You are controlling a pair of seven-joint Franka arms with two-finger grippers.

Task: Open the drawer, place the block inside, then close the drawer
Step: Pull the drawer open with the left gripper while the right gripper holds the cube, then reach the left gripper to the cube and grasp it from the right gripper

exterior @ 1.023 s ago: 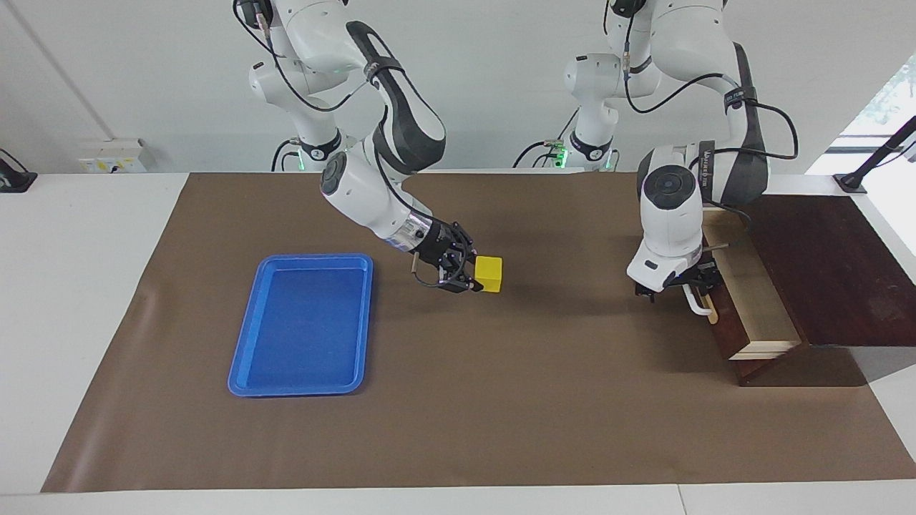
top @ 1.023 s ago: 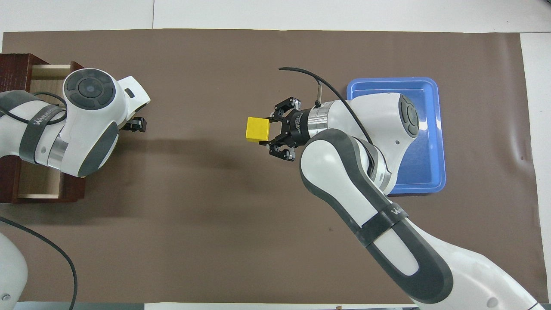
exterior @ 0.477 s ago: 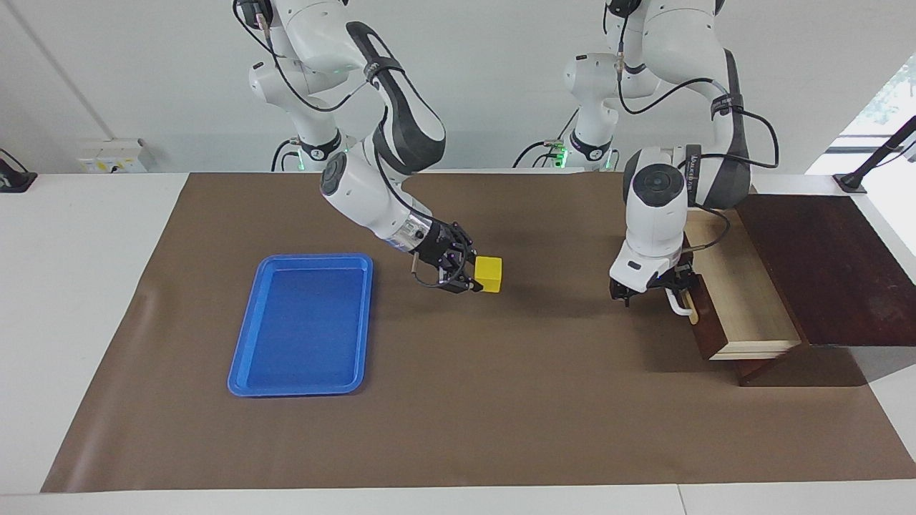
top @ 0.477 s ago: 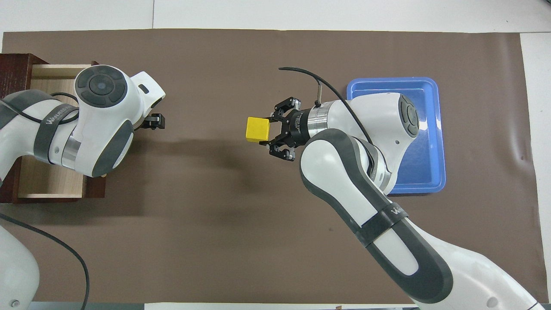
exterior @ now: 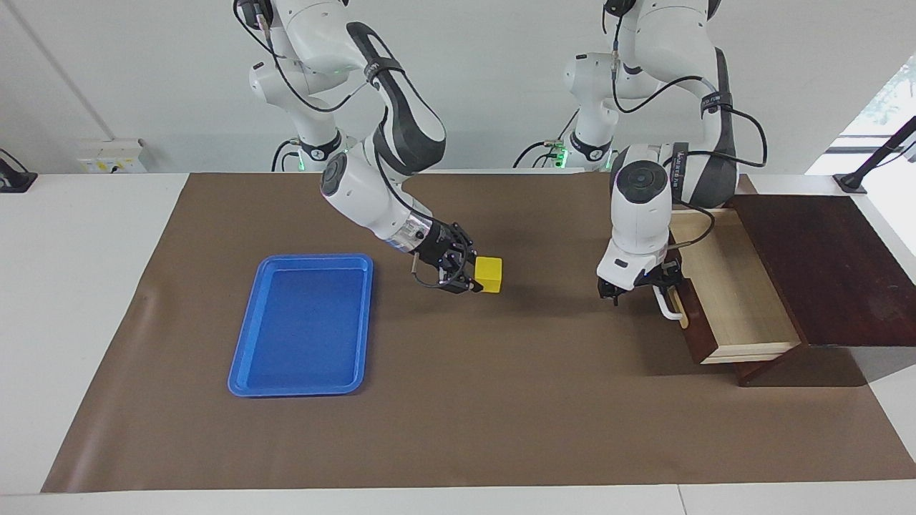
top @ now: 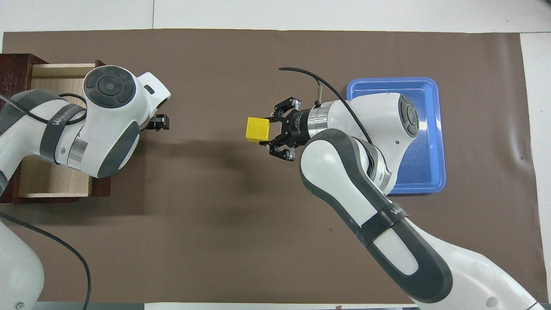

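Observation:
The yellow block (exterior: 489, 274) (top: 257, 129) hangs a little above the brown mat at mid table, with my right gripper (exterior: 477, 277) (top: 265, 130) shut on it from the tray's side. The drawer (exterior: 726, 300) (top: 47, 176) stands pulled well out of its dark wooden box (exterior: 823, 265), its pale inside showing and holding nothing that I can see. My left gripper (exterior: 639, 287) (top: 157, 123) is open at the white bar handle (exterior: 669, 309) on the dark drawer front (exterior: 700, 337). In the overhead view the left arm covers the handle and much of the drawer.
A blue tray (exterior: 243, 357) (top: 435, 129) lies toward the right arm's end of the table, partly under the right arm in the overhead view. The brown mat (exterior: 501, 400) covers the table between tray and drawer.
My left gripper has drawn the drawer farther out of the box, toward the middle of the table. The right arm and the block have stayed put.

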